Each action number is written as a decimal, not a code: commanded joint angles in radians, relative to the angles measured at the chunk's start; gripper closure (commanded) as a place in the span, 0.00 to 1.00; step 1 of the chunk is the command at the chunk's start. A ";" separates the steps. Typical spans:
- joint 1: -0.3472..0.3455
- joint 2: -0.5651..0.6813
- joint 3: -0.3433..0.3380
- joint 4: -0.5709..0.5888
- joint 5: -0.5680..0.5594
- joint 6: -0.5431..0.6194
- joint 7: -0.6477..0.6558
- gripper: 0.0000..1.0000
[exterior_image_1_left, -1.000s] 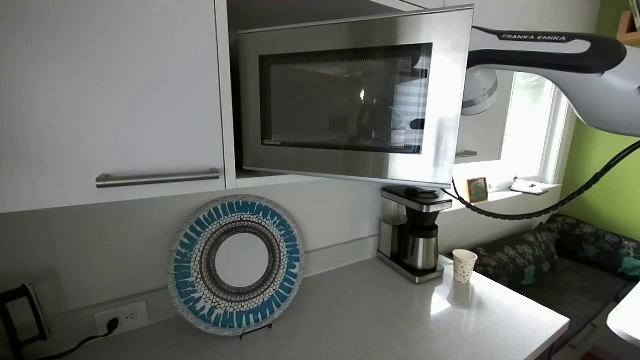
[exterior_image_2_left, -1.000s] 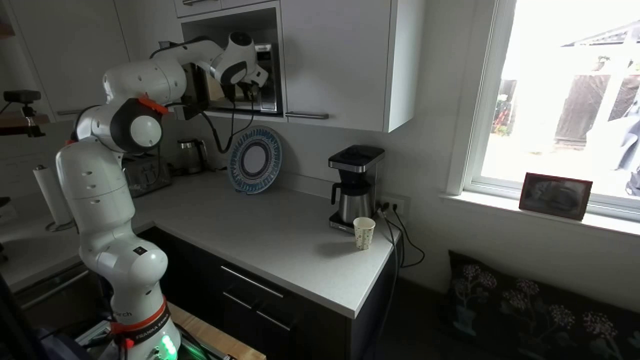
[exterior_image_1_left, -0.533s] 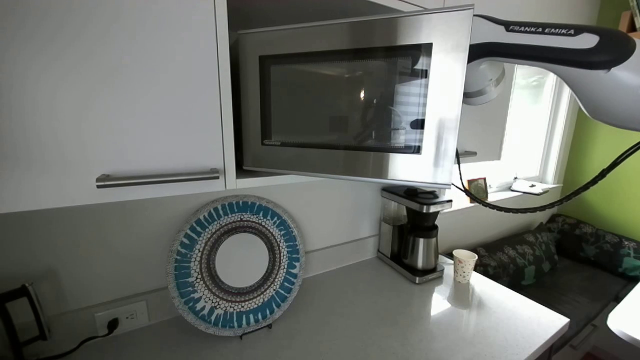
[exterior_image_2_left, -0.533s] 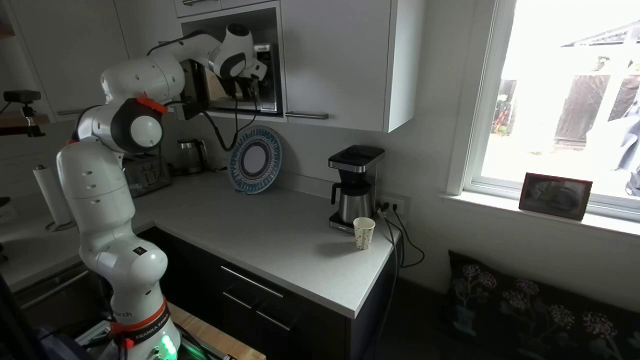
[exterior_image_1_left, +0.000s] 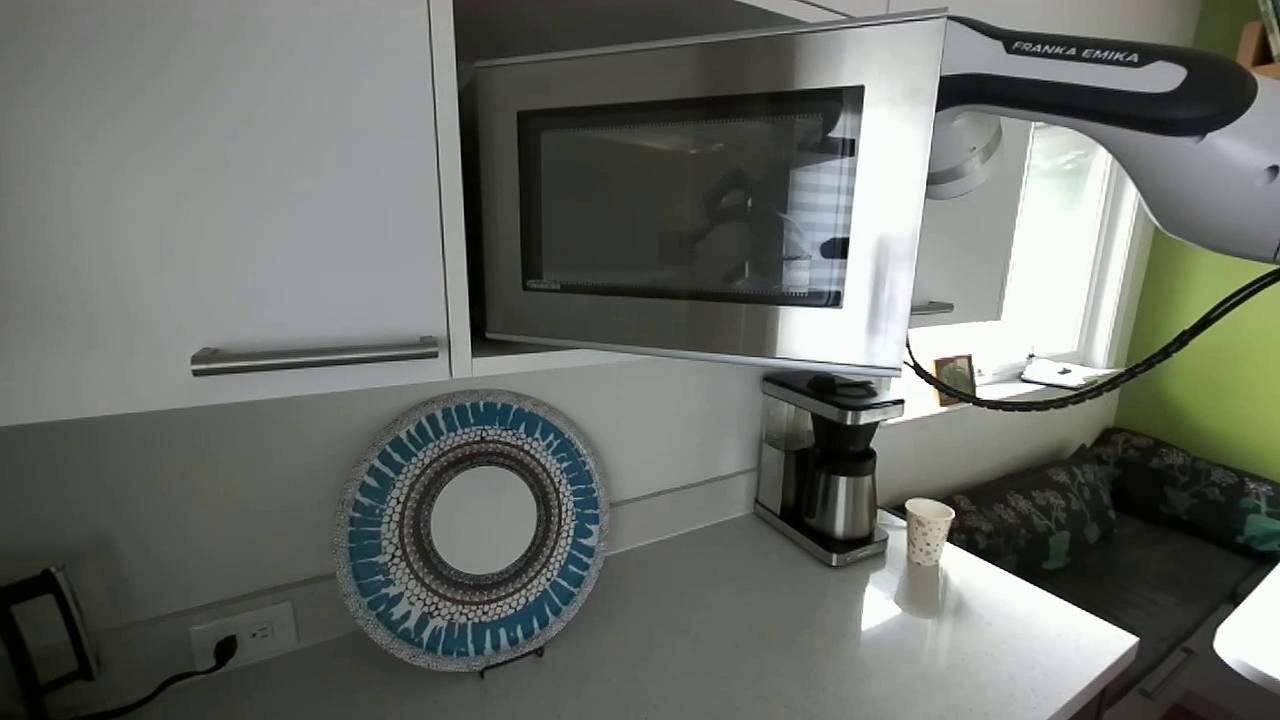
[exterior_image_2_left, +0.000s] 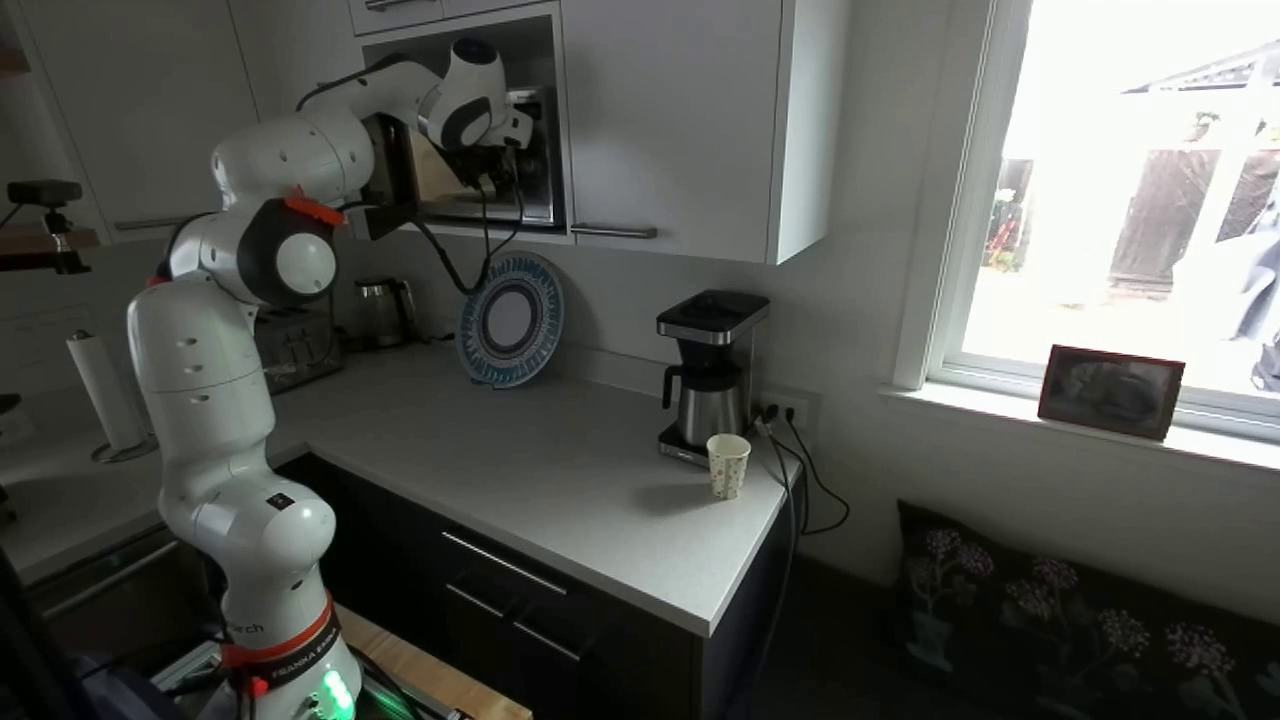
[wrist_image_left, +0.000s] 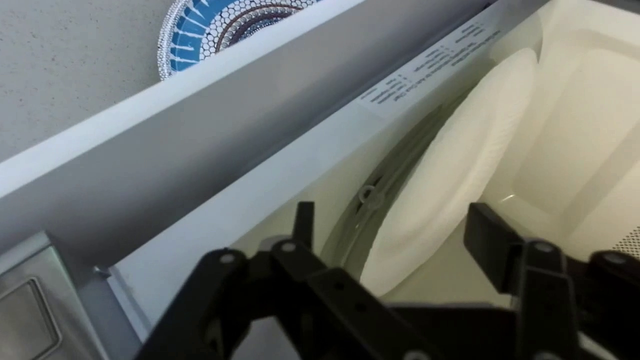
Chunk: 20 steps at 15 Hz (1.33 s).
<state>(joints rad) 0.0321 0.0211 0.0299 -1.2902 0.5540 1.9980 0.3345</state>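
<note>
So the hand (wrist_image_left: 392, 227) is up at the microwave (wrist_image_left: 280, 180), its 2 fingers well apart and not clamped on anything that I can see. The white plate (wrist_image_left: 450, 175) is inside, showing between the fingertips and overlapping what looks like the turntable (wrist_image_left: 387, 182); can't tell if it's flat or tipped. I'd call this the close-in step at the plate. Next move calls for something slow and straight imo, fingers clear of rim and walls. Main nuisances: the swung-out door (exterior_image_1_left: 690, 330) beside the arm (exterior_image_1_left: 1150, 125), plus a looping cable (exterior_image_1_left: 1025, 406). Down on the bench (exterior_image_2_left: 500, 470): 1 patterned disc (exterior_image_2_left: 509, 318), 1 coffee maker (exterior_image_2_left: 715, 375), 1 paper cup (exterior_image_2_left: 728, 470).
</note>
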 joint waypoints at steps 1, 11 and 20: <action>0.010 0.063 0.010 0.087 -0.013 -0.010 -0.020 0.00; 0.023 0.105 0.027 0.143 -0.062 -0.039 0.012 0.21; 0.060 0.126 0.041 0.135 -0.178 -0.007 0.200 0.00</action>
<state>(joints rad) 0.0816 0.0741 0.0661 -1.2036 0.4030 1.9752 0.5046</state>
